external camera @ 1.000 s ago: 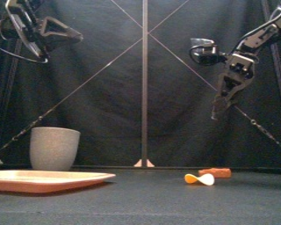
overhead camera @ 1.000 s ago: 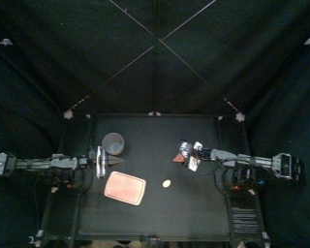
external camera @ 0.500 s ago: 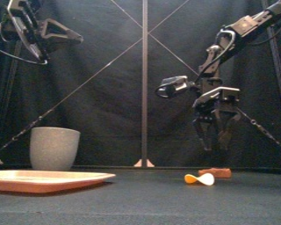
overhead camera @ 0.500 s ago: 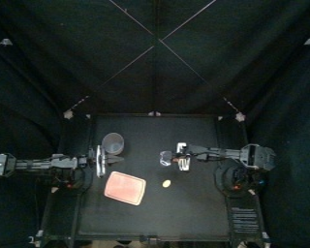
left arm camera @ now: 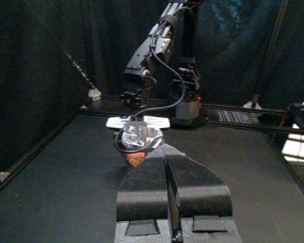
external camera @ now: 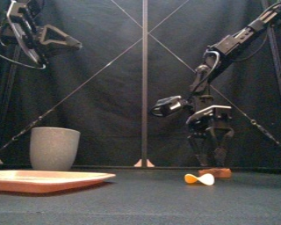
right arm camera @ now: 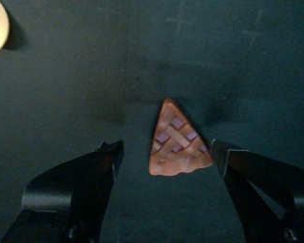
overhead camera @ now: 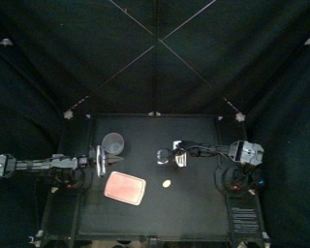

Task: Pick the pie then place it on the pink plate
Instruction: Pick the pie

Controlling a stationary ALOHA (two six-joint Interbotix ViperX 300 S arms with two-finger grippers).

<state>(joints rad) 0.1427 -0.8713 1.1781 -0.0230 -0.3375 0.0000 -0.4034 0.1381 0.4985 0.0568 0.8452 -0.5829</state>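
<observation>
The right gripper (external camera: 209,153) has been lowered over the pie (right arm camera: 175,142) — jaws spread, nothing held. Likely light and stiff, it is best pinched across its slanted sides.

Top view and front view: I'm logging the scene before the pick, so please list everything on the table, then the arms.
triangular lattice-topped pie slice: one, orange-brown, right of the table's middle, under the right pincer
small rounded toy food: one, pale yellow, just in front of the pie
flat pink tray: one, pink, front left
tall speckled cup: one, grey, behind the tray
right pincer: one, black, open, low over the pie
left pincer: one, black, shut, raised at left
</observation>
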